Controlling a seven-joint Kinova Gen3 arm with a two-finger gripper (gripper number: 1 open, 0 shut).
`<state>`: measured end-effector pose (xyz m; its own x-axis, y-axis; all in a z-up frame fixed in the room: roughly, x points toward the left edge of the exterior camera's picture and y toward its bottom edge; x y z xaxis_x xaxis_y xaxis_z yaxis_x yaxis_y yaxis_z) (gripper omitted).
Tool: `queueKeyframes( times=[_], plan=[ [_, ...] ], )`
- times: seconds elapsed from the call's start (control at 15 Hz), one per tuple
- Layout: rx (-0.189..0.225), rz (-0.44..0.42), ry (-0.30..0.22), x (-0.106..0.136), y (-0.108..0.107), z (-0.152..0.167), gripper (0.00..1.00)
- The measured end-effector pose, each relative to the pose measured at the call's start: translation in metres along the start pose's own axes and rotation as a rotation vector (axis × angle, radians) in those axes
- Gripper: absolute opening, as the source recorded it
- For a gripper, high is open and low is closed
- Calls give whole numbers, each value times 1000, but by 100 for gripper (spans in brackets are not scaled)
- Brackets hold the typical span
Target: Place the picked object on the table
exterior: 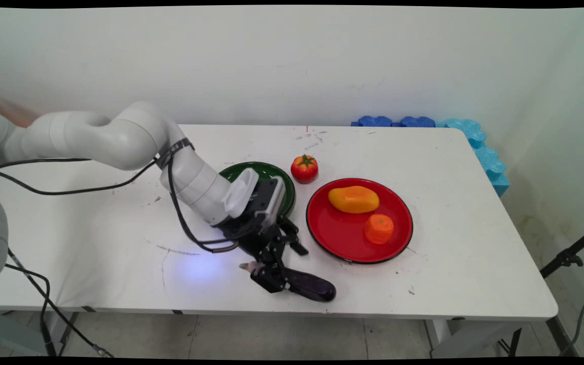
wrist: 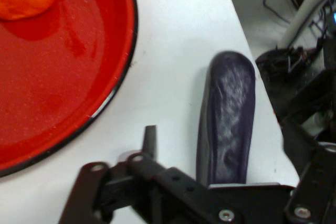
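Right, your scene by size, placed from the red plate.
Table (exterior: 449, 284): white; it carries everything you see.
Red plate (exterior: 342, 238): holds a yellow-orange mango (exterior: 354, 199) and a round orange fruit.
Green plate (exterior: 266, 172): left of the red plate, partly behind your arm.
Gripper (exterior: 271, 278): below-left of the red plate, down at the table's near edge, open over the aubergine.
Aubergine (wrist: 228, 119): dark purple, lying flat just beside the red plate's rim.
Tomato (exterior: 304, 168): just beyond the red plate's upper-left rim.
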<state>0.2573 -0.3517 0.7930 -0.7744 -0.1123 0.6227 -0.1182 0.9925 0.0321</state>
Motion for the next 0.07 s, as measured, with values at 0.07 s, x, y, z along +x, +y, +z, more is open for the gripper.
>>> queueKeyframes(
  times=[0.07],
  plan=[
    [6,-23,10,3,-2,-4,100]
  ],
)
